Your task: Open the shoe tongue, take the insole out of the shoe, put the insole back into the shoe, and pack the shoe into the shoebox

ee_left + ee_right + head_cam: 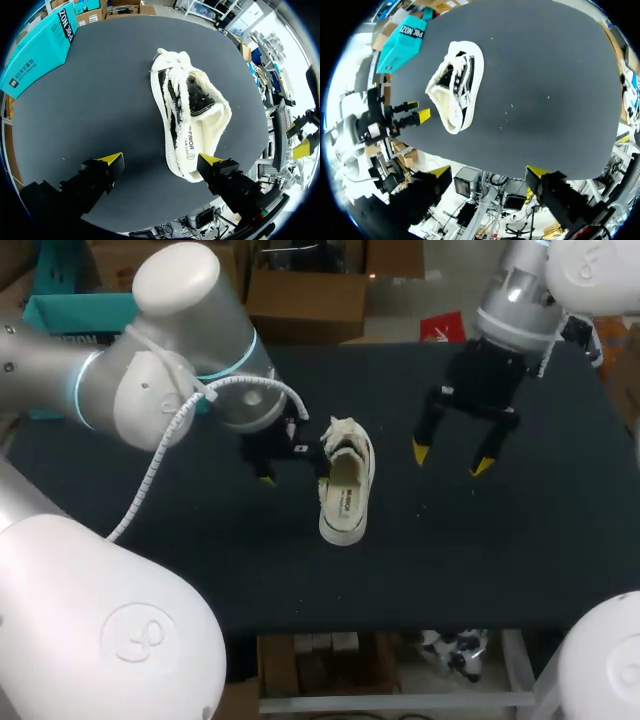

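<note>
A white canvas shoe [345,485] with black side trim lies upright mid-table, its laces bunched at the far end and its printed insole showing inside. My left gripper [293,472] hangs open just left of it. In the left wrist view the shoe [192,115] lies ahead of this gripper [160,161], its near end beside one finger, not gripped. My right gripper [450,459] stands open above bare cloth to the shoe's right. From the right wrist the shoe [457,85] is far ahead of that gripper [489,172]. The teal shoebox [75,315] sits at the far left.
The black table top [500,540] stretches bare to the right and front of the shoe. The teal shoebox [37,50] lies open at the far left corner; from the right wrist the box [402,42] sits beyond the shoe. My left arm's large links cover the table's left side.
</note>
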### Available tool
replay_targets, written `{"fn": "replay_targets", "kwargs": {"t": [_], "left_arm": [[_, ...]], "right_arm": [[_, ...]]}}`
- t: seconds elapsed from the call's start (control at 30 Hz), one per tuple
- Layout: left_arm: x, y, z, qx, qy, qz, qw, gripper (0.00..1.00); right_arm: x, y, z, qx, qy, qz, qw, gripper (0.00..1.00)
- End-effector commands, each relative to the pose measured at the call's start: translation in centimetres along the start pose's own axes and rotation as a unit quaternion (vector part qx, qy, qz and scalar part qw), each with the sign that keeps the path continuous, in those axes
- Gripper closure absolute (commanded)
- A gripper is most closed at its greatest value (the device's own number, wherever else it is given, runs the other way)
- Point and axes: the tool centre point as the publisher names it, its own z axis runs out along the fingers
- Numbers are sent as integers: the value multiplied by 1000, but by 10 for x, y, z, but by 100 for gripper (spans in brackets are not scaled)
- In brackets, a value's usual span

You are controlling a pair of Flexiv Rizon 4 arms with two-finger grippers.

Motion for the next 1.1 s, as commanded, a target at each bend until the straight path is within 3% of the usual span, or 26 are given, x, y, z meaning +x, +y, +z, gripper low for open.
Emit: {"fn": "replay_targets", "kwargs": {"t": [0.03,0.3,0.33,0.37,0.4,0.43,0.47,0.63,0.83,0.93,1.03,1.1], "left_arm": [[9,-8,13,7,-60,-10,998,0],[18,-23,34,10,-85,-18,996,0],[18,-24,36,6,-84,-20,996,5],[18,-25,38,4,-84,-22,996,20],[17,-25,40,3,-85,-25,996,28],[16,-26,42,3,-86,-25,996,47],[15,-27,43,1,-87,-28,996,56],[12,-32,47,4,-97,-36,995,75],[12,-37,47,6,-94,-38,995,75],[12,-41,49,5,-95,-38,995,81],[11,-46,51,5,-94,-41,995,99],[9,-48,53,4,-93,-42,995,95]], "right_arm": [[6,5,-1,14,-23,-19,999,0],[1,3,0,5,-25,-39,999,0],[-2,1,0,0,-27,-49,998,0],[-5,-1,0,-4,-35,-51,998,0],[-10,-4,0,-13,-43,-76,996,0],[-14,-7,0,-21,-47,-91,995,0],[-18,-10,0,-26,-56,-100,993,0],[-31,-19,3,-49,-81,-149,984,0],[-35,-19,1,-41,-115,-191,974,0],[-38,-19,1,-40,-128,-210,968,0],[-40,-19,0,-39,-137,-225,964,0],[-41,-19,0,-39,-143,-235,961,0]]}}
